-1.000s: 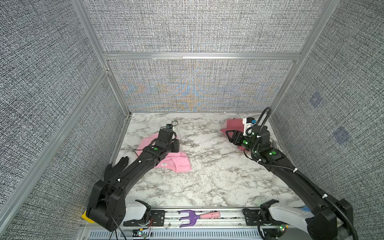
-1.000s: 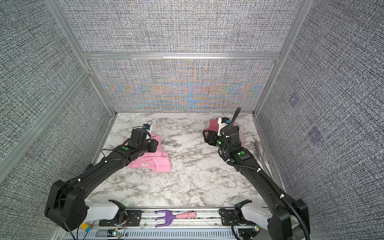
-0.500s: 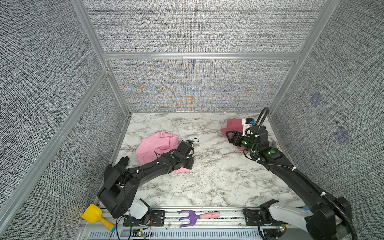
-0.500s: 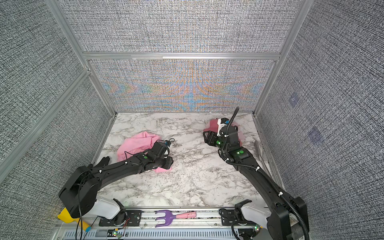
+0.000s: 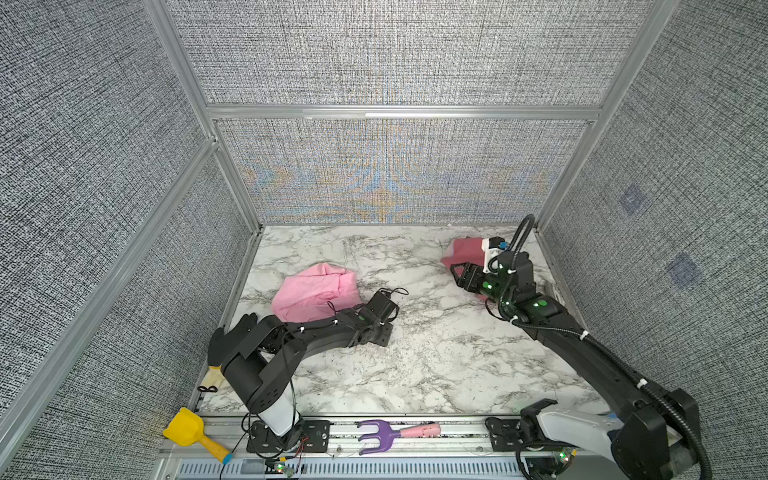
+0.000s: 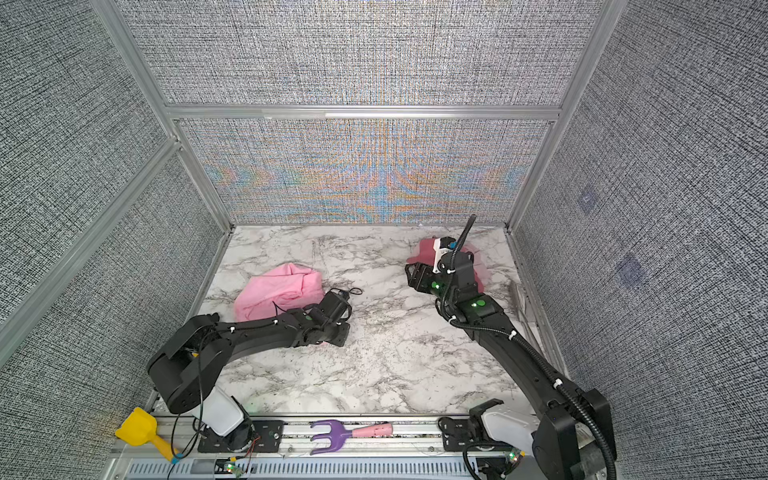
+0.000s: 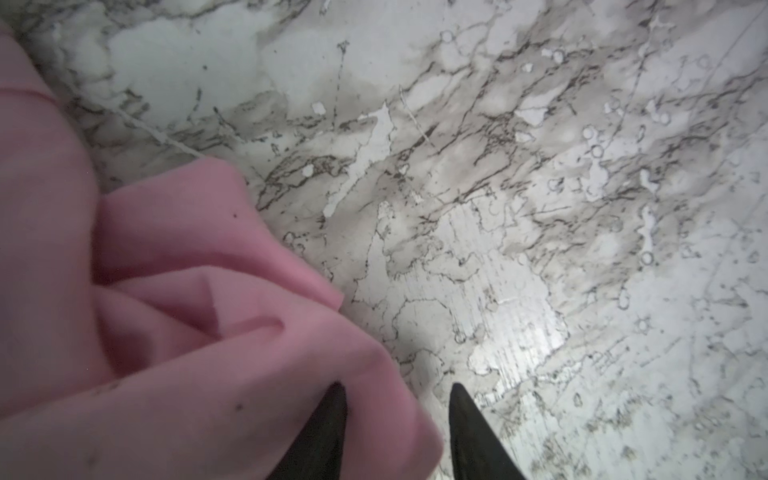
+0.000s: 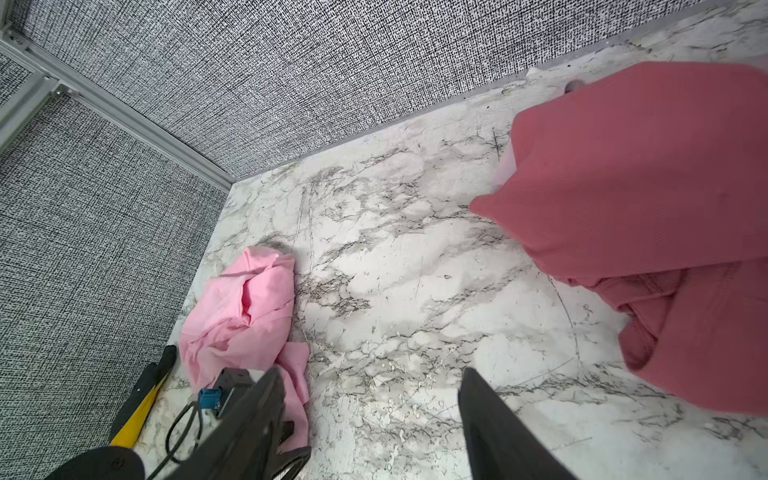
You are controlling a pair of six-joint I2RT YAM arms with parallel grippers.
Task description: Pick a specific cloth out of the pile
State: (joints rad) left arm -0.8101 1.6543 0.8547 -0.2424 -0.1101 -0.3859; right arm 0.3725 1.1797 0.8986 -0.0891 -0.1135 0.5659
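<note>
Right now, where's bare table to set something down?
Free: the middle of the table, between pink cloth and red cloth; also the near strip by the front rail. Crowded: pink cloth at the left gripper, red cloth beside the right gripper.

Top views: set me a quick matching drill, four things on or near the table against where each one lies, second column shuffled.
1. light pink cloth
2. rose-red cloth
3. yellow scoop
4. purple rake

a. far right corner of the table
b. on the front rail, near its middle
c. left part of the table
d. front left corner, past the table's edge

Pairs: 1-c, 2-a, 3-d, 4-b
</note>
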